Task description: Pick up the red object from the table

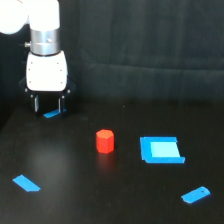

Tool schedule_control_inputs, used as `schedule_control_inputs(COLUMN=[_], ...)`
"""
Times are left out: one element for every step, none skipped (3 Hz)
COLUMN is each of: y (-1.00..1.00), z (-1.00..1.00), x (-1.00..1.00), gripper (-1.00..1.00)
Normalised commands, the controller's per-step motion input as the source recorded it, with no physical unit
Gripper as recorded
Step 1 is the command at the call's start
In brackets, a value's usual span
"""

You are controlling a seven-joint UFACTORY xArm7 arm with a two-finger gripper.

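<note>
The red object [105,141] is a small red-orange hexagonal block standing upright on the black table [70,200], near the middle of the exterior view. My gripper [48,106] hangs from the white arm at the upper left, well apart from the block, up and to the exterior view's left of it. Its two dark fingers point down with a gap between them, so it is open. A small blue piece [51,114] shows just under the fingertips; whether it touches them I cannot tell.
A flat blue rectangular piece [161,150] lies to the exterior view's right of the block. A small blue strip [26,183] lies at the lower left and another [195,194] at the lower right. A dark curtain-like backdrop stands behind the table.
</note>
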Motion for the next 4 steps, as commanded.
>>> schedule_control_inputs(y=[-0.35, -0.72, -0.77, -0.57], z=[-0.12, -0.23, -0.35, -0.13], x=[0.68, 0.70, 0.92, 1.00], gripper=[0.93, 0.96, 0.96, 0.91])
